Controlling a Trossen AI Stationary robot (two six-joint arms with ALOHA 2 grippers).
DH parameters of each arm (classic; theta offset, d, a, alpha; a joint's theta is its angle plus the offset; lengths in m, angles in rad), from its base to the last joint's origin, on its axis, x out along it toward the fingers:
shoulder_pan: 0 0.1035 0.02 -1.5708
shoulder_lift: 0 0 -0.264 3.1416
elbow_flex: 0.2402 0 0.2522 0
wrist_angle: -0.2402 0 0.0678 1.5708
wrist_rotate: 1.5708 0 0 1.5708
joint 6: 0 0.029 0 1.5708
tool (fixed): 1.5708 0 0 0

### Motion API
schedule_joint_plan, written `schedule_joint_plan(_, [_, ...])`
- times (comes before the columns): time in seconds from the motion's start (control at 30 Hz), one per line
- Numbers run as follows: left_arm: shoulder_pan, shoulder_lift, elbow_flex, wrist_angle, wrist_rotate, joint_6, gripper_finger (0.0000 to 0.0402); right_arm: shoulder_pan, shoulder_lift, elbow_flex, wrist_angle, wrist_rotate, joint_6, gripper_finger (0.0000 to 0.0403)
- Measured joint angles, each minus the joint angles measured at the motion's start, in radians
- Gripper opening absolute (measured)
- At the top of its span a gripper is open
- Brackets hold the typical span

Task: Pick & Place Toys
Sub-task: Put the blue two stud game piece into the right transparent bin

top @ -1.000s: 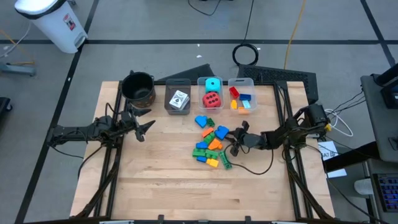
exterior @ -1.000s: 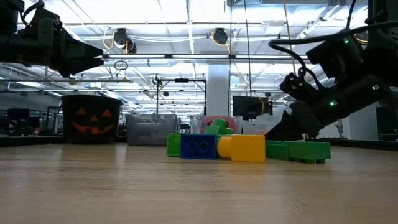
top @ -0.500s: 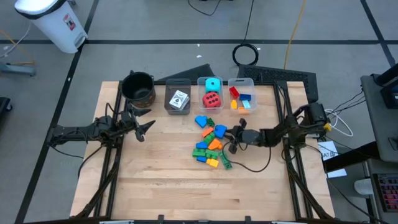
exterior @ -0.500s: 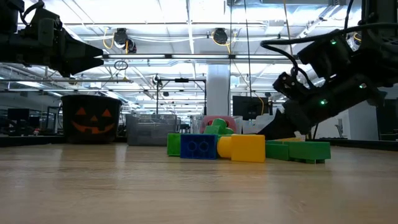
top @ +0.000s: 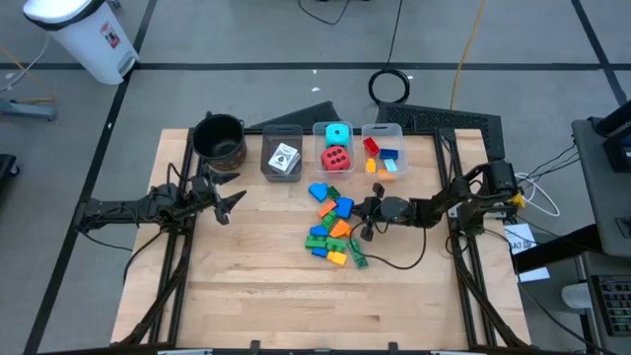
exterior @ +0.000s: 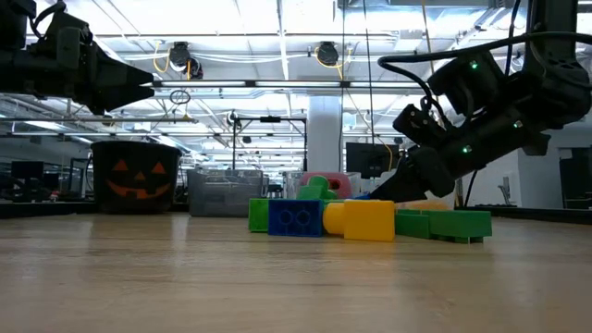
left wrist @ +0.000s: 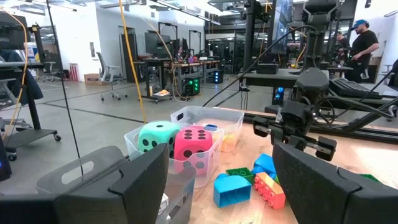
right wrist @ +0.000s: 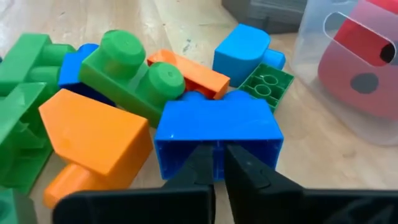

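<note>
Two claws: right claw [right wrist: 219, 163] pinched narrow on wall of blue brick [right wrist: 216, 132] in toy pile mid-counter [top: 256, 296]; left claw [top: 229, 200] spread wide, empty, near black pot [top: 219, 138].

Loose heap of plastic bricks [top: 335, 229] at mid-bench: blue, green, orange and yellow, lying at mixed angles. A hollow blue brick [right wrist: 217, 132] lies open side out, its wall pinched between dark fingers [right wrist: 247, 167]. Red dotted cube [top: 336, 158] and cyan cube [top: 337, 132] share one bin.

The right gripper [top: 363, 210] seems to touch the brick pile [top: 333, 229].
</note>
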Motion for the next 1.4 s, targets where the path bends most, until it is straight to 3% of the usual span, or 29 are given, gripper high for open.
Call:
schedule_joint_plan(0.37, [0.0,0.0,0.0,0.0,0.0,0.0,0.0292,0.005,-0.049,0.0,0.034,-0.028,-0.033,0.0001])
schedule_joint_plan(0.63, [0.0,0.0,0.0,0.0,0.0,0.0,0.0292,0.002,-0.317,0.0,-0.1,-0.044,-0.091,0.0])
schedule_joint_plan(0.77, [0.0,0.0,0.0,0.0,0.0,0.0,0.0292,-0.029,-0.45,0.0,-0.166,0.01,-0.158,0.0])
schedule_joint_plan(1.03, [0.0,0.0,0.0,0.0,0.0,0.0,0.0292,-0.191,-0.588,0.0,-0.279,0.118,-0.214,0.0])
schedule_joint_plan(1.4, [0.0,0.0,0.0,0.0,0.0,0.0,0.0292,-0.484,-0.554,-0.001,-0.402,0.114,-0.152,0.0])
